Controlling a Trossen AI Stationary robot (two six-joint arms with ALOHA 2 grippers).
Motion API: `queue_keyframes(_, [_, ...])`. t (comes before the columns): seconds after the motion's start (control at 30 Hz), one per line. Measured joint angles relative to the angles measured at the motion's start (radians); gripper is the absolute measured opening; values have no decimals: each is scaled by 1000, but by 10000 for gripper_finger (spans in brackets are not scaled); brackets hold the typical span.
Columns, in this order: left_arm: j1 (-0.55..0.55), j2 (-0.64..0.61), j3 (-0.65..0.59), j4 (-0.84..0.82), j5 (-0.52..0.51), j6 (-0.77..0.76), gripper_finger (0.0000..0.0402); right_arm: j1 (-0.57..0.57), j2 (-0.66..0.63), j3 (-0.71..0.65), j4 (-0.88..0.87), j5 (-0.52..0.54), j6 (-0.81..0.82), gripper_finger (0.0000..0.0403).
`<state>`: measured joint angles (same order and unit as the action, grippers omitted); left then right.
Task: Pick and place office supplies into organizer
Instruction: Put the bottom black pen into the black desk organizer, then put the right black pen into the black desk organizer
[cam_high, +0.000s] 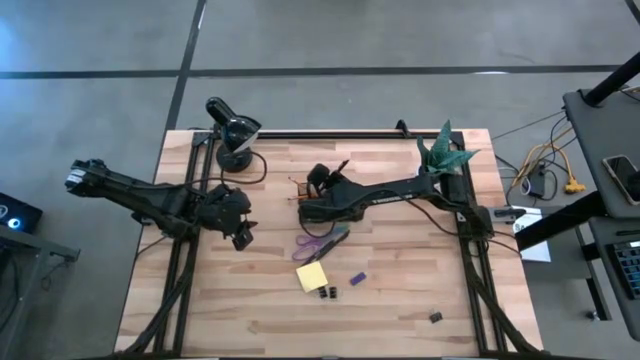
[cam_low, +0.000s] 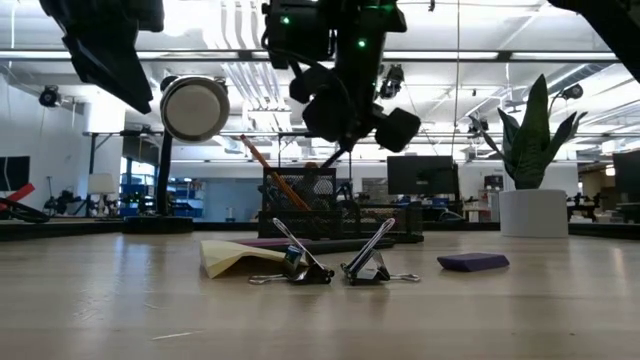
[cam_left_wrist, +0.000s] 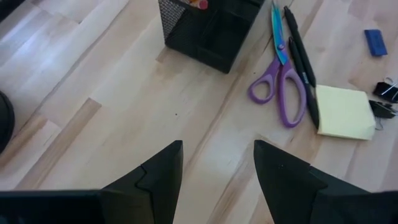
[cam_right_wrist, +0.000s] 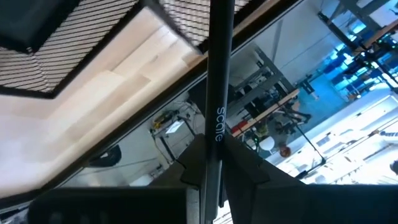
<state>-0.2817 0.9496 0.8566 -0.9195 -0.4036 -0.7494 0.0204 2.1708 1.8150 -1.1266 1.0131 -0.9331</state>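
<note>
Right gripper (cam_right_wrist: 211, 163) clenched on black pen (cam_right_wrist: 217, 74), long axis vertical in frame, over organizer (cam_high: 312, 190). Left gripper (cam_left_wrist: 217, 168) released.

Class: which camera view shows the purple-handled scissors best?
The left wrist view: the scissors lie whole, beside a black pen. The high view shows them small, under the right arm; the low view hides them; the right wrist view misses them.

From above we look straight down on the whole table (cam_high: 400, 300). Our low camera sits at table height, close behind the clips (cam_low: 335, 268), facing the room. The left wrist camera looks down over the scissors (cam_left_wrist: 280, 81) and pad (cam_left_wrist: 345, 112), shared with both. The right wrist camera hugs a pen (cam_right_wrist: 217, 93) above the organizer (cam_right_wrist: 56, 43).
</note>
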Motion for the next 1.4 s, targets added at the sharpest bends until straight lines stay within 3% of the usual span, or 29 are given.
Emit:
queue_keyframes(0.27, [-1, 6, 0, 1, -24, 3, 180, 2, -1, 44, 45, -78, -13, 29])
queue_keyframes(0.73, [-1, 48, 0, 64, -23, 0, 180, 18, -1, 17, 68, -98, 17, 32])
queue_keyframes(1.03, [0, 73, 0, 84, -15, -2, 180, 32, -1, 17, 71, -132, 89, 111])
queue_keyframes(1.23, [0, 71, 0, 101, -11, -5, 180, 69, -1, 33, 68, -90, 101, 154])
queue_keyframes(1.4, [0, 67, 6, 108, 35, -27, 180, 116, -8, 100, 31, -110, 248, 173])
